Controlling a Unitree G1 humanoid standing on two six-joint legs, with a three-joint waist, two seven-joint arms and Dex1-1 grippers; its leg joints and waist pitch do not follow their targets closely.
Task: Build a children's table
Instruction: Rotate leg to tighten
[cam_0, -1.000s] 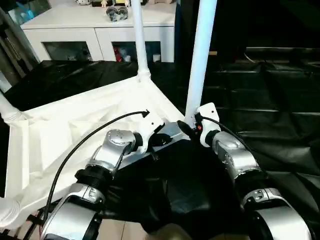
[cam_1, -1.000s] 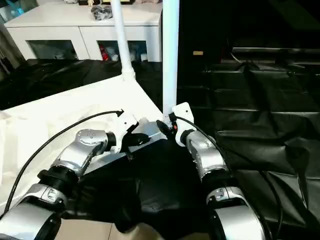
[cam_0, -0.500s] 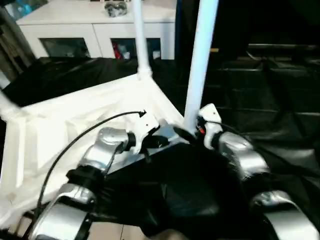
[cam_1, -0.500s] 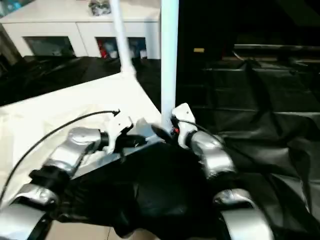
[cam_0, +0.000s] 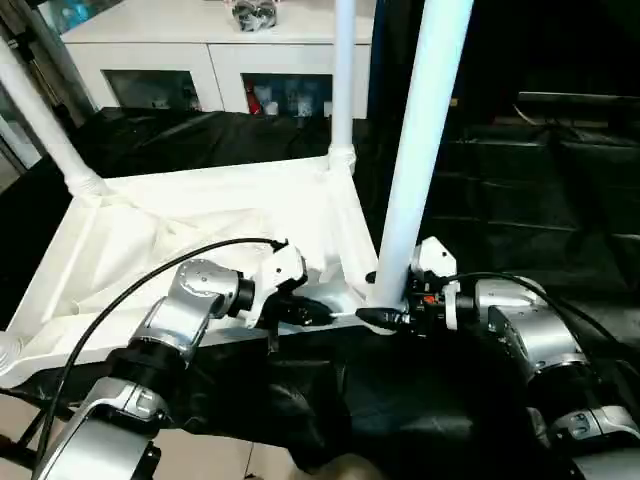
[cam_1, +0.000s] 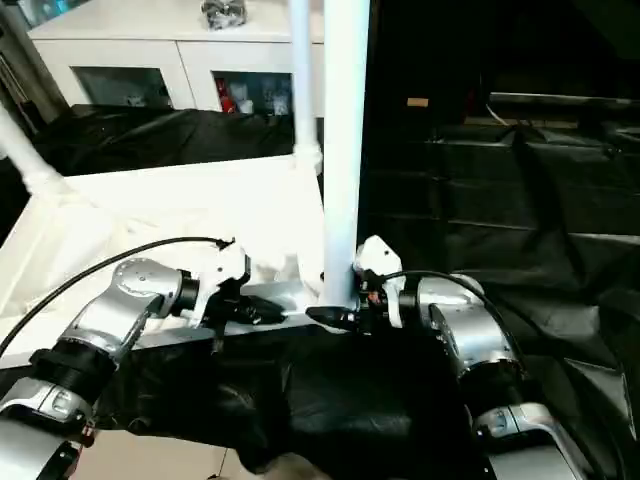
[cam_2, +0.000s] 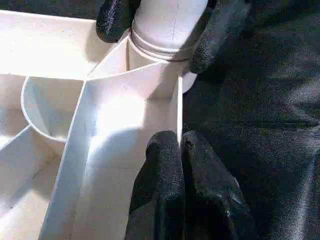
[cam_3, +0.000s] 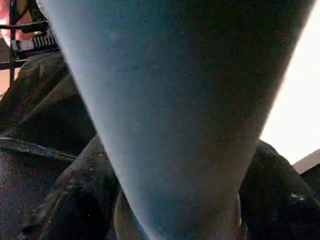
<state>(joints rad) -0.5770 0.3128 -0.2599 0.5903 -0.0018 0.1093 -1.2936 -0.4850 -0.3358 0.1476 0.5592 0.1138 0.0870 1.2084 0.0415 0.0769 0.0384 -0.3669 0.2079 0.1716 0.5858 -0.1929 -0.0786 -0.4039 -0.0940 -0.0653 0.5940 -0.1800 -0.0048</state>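
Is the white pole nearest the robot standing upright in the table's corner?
Yes, upright. The pole rises straight from the corner socket of the upside-down tabletop, with the right gripper around its base.

no readable text, labels, or numbers anywhere

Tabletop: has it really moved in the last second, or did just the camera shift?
Yes. The tabletop has swung round: its far leg, earlier across the white cabinet's right glass door, now stands right of that door.
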